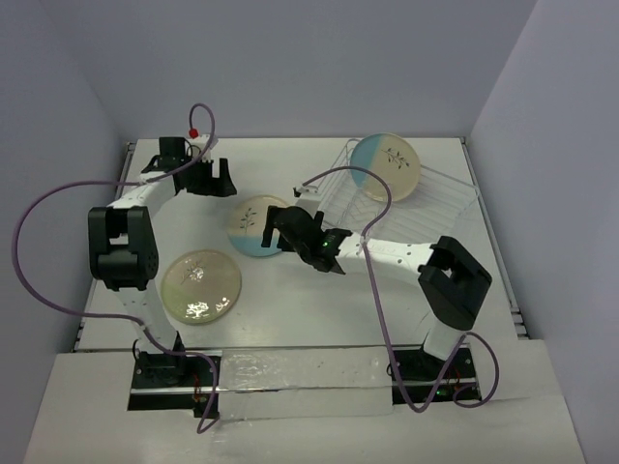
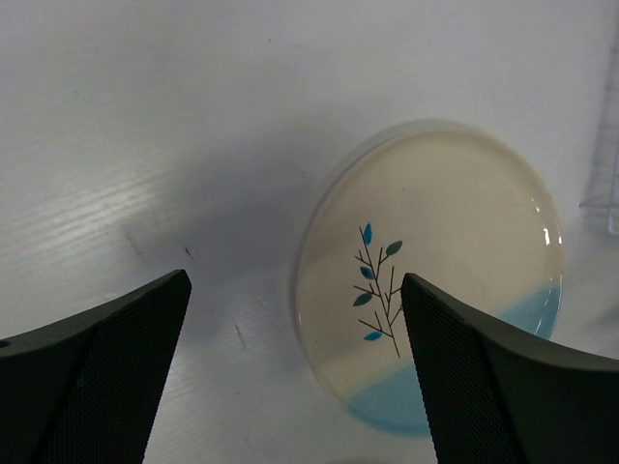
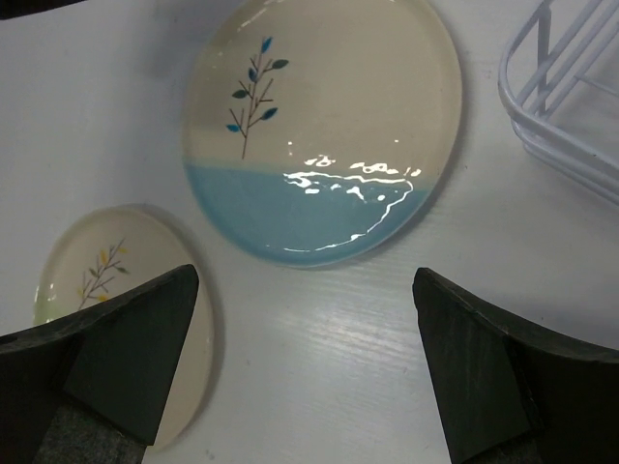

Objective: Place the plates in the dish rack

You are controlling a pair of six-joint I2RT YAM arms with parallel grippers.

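While one sprig plate (image 1: 384, 166) stands propped in the dish rack (image 1: 445, 198), the right end effector (image 1: 282, 232) and left end effector (image 1: 208, 186) hover, jaws apart, beside the second plate (image 1: 251, 222), flat on the worktop (image 1: 319, 309), evidently awaiting pickup.

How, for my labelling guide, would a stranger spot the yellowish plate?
On the table, look right of the left arm, near the front edge. The yellow plate lies flat there. The other two plates have a light-blue half; it has none.
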